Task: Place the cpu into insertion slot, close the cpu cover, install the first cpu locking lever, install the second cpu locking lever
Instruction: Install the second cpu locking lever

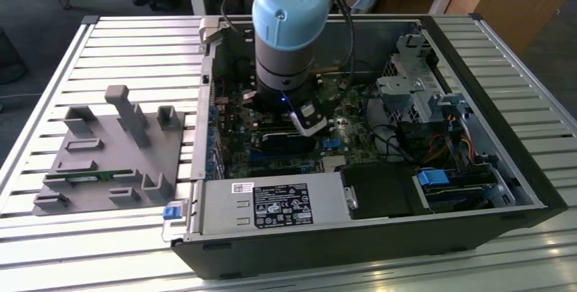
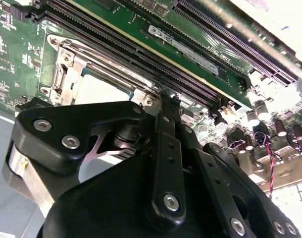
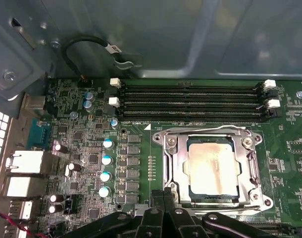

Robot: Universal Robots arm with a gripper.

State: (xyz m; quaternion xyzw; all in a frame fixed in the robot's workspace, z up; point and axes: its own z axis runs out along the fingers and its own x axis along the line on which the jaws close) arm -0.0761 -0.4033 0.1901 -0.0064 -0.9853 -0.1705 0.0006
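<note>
CPU seated, cover down, gripper at the socket's edge.

The cpu [image 3: 213, 167] lies flat in the insertion slot [image 3: 176, 171], framed by the cpu cover [image 3: 246, 168]; its edges run parallel to the memory slots [image 3: 190, 101]. The gripper [image 3: 163, 198] fingers look closed together, empty.

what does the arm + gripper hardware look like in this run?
In the exterior view the arm is a grey tube with a light blue joint cap, black cables trailing behind it, and a small blue light low on the wrist. The gripper in the second wrist view is matte black: flat linkage plates joined by silver screws and pivot pins, with bare metal between them. Its black links edge the first wrist view too.
</note>
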